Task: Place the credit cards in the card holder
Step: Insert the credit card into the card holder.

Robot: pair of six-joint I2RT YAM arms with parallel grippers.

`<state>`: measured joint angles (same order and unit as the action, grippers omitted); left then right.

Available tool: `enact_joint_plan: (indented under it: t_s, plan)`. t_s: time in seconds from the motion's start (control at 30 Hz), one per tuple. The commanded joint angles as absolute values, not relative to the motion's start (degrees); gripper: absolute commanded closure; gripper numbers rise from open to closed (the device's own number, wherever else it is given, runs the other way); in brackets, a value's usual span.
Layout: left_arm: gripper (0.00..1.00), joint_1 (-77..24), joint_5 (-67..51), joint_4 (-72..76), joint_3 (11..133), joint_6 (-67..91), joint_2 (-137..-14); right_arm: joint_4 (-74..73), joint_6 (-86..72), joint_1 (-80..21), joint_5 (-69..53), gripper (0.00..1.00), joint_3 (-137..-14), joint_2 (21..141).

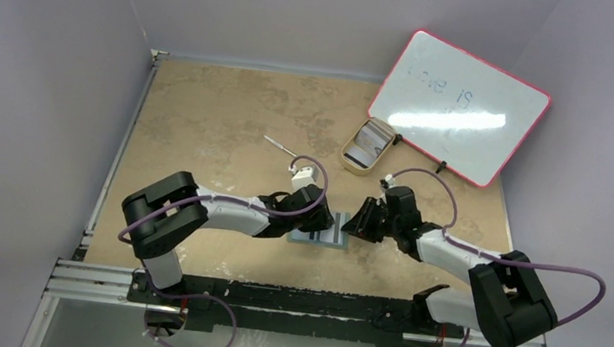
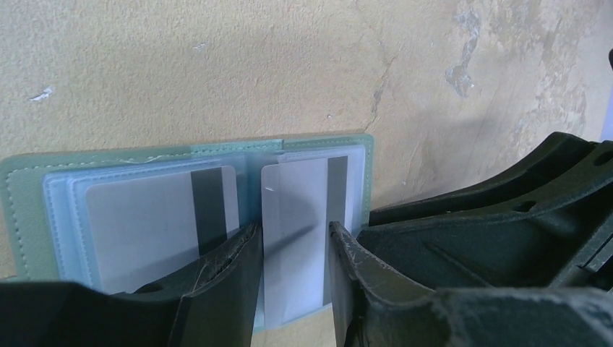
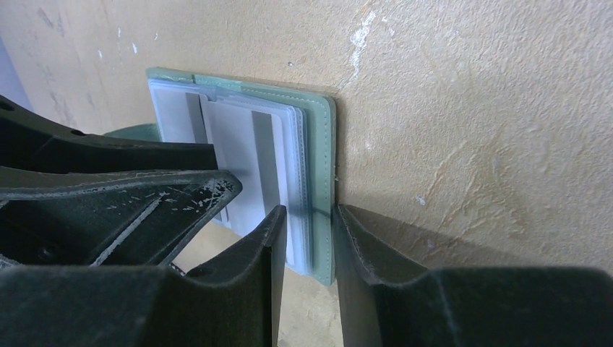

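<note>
Left hand [image 2: 295, 230] part open over credit card [image 2: 296, 191], right hand [image 3: 309, 212] part open at card holder's edge; tan table [image 1: 223, 112], grey walls [image 1: 37, 64].

Top external: we look steeply down from behind the arm bases [image 1: 163, 272], far enough to take in the whole table [image 1: 206, 110]. Wrist cameras: we sit low and very close, sighting along each pair of fingers [image 2: 217, 289] [image 3: 246, 289]. All three views share the card holder [image 1: 322, 238] [image 2: 22, 210] [image 3: 323, 166].

A beige tray [image 1: 346, 153] sits beside the whiteboard [image 1: 459, 108].
</note>
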<state>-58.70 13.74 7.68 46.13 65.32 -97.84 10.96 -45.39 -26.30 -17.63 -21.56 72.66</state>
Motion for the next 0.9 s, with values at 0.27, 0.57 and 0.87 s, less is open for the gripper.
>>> enact_joint_plan:
  t_s: [0.27, 0.57, 0.87]
  plan:
    - [0.62, -59.9, 10.4, 10.3, 49.5, 67.2, -100.5, 17.1, -47.7, -27.3, -20.7, 0.68, -19.5, 72.7]
    - [0.58, -59.8, 13.6, 3.0, 49.2, 66.4, -96.5, 9.6, -44.8, -27.2, -16.0, 0.62, -21.2, 68.5]
    - [0.48, -59.0, 21.4, -10.0, 49.1, 63.1, -88.1, 4.5, -43.8, -27.3, -13.9, 0.58, -22.6, 62.0]
